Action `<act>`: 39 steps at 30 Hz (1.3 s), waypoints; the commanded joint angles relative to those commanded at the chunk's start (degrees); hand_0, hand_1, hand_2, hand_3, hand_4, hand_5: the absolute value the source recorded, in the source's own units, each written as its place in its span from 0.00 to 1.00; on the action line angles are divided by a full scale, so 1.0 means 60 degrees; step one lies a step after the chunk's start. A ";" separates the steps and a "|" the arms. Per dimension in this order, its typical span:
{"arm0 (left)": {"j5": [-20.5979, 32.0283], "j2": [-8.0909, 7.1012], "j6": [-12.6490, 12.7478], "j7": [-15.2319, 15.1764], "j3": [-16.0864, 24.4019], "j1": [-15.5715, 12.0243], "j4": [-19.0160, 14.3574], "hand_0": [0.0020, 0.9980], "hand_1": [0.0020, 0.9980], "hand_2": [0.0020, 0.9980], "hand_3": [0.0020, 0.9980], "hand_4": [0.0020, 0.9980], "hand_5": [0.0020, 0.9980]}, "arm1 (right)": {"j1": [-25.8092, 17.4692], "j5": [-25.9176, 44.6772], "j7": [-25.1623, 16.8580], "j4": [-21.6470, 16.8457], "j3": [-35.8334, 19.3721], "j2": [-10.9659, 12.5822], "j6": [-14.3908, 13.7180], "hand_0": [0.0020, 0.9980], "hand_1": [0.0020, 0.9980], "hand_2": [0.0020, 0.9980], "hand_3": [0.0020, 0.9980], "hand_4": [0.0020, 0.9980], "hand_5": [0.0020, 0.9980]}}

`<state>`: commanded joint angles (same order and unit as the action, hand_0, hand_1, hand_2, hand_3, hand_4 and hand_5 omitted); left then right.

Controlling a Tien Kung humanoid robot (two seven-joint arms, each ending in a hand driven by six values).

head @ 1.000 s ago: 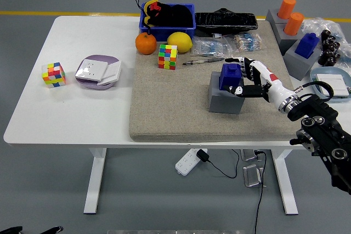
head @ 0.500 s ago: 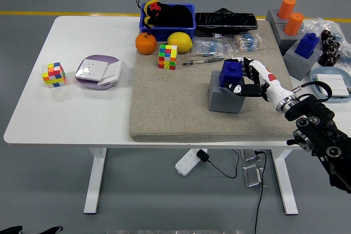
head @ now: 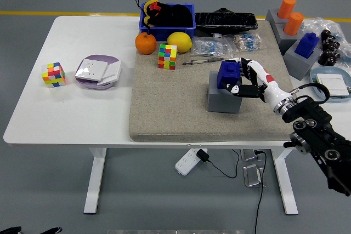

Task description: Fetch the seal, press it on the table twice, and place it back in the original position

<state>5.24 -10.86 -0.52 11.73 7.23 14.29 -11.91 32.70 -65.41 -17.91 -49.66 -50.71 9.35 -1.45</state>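
Observation:
The blue seal (head: 226,75) sits in the top of its grey block holder (head: 223,100) on the tan felt mat (head: 175,108), right of the mat's middle. My right hand (head: 239,78) comes in from the lower right and wraps its white and black fingers around the seal's right side, thumb low at the front. The seal still rests in the holder. The left arm is out of the picture but for its black fingertips at the bottom left edge.
A colour cube (head: 168,56), orange (head: 145,43), lemon (head: 179,42) and pen (head: 202,61) lie on the mat's far part. Blue bin (head: 167,17) behind. More grey holders with orange and blue seals (head: 299,42) stand at the right. A second cube (head: 54,74) and a purple-white box (head: 97,71) sit left.
My right hand has crept a little to the left and closed tighter on the seal; seal and holder have shifted slightly left with it.

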 joint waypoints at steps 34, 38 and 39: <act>0.0294 0.0053 0.0002 -0.0074 -0.0140 0.0000 0.0027 0.82 0.79 0.76 0.80 0.69 0.42 | -0.0980 -0.0571 0.0138 -0.0190 -0.2262 0.1235 -0.0076 0.54 0.42 0.43 0.47 0.65 0.00; 0.0310 0.0070 0.0000 -0.0080 -0.0155 -0.0010 0.0026 0.81 0.79 0.76 0.80 0.69 0.42 | -0.1224 -0.0651 0.0129 0.0048 -0.2387 0.1152 -0.0098 0.54 0.42 0.43 0.47 0.66 0.00; 0.0320 0.0076 -0.0001 -0.0084 -0.0163 -0.0013 0.0025 0.81 0.79 0.76 0.80 0.69 0.42 | -0.1303 -0.0683 0.0127 0.0120 -0.2444 0.1096 -0.0104 0.54 0.42 0.43 0.47 0.66 0.00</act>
<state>7.17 -10.40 -0.53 11.22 6.25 14.22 -11.76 24.89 -69.51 -17.15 -48.94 -65.37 15.93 -2.08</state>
